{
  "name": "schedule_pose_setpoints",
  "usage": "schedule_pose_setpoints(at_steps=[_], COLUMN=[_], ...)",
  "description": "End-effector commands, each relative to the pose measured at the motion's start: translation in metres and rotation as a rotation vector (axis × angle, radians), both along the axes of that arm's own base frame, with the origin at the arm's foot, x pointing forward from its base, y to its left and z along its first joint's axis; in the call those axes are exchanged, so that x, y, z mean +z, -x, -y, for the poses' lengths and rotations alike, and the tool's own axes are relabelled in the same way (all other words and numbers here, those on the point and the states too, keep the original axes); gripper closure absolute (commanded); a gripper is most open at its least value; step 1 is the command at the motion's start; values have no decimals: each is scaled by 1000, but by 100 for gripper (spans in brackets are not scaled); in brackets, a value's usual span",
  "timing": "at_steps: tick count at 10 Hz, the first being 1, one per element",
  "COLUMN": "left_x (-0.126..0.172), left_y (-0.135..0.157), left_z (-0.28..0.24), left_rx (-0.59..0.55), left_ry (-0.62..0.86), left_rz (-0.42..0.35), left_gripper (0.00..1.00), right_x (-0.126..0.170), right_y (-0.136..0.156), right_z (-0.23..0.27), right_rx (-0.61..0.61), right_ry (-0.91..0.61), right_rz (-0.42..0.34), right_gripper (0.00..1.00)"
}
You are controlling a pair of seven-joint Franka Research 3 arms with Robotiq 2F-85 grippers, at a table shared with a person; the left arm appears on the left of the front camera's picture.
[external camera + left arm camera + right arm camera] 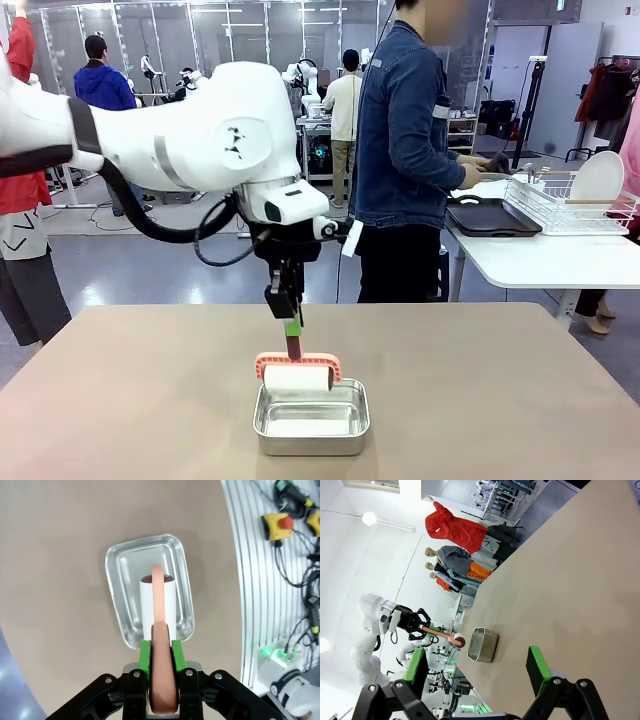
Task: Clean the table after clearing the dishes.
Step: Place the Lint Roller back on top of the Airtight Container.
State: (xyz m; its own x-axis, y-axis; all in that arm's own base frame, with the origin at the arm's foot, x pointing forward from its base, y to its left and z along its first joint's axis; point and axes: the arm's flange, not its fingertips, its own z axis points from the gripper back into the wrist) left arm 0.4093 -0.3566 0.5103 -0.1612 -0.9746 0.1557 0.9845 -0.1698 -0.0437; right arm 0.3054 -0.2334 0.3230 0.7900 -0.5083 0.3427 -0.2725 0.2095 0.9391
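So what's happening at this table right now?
The left gripper is shut on the salmon handle of a white roller, holding it over a small steel pan on the taupe table. The right gripper hangs open above bare tabletop. The person stands turned away at the white side table, handling things by a dark tray and a wire rack.
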Motion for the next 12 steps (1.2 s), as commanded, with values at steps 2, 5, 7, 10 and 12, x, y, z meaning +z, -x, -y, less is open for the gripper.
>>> schedule_pose_setpoints(at_steps=[2, 5, 7, 10, 12], left_x=[-13, -47, -69, -93, -97], left_y=[-27, -50, -63, -77, -82], left_z=[12, 20, 23, 29, 29], left_rx=[34, 41, 67, 101, 116], left_ry=[25, 20, 21, -41, -63], left_rz=[-74, -173, -243, -300, -298], left_gripper=[79, 79, 79, 79, 63], right_x=[2, 2, 2, 2, 2], right_y=[1, 1, 1, 1, 1], right_z=[-1, -1, -1, -1, -1], right_rx=[-9, -9, -9, -9, -9], right_ry=[-9, -9, -9, -9, -9], right_rz=[14, 14, 14, 14, 14], right_gripper=[0, 0, 0, 0, 0])
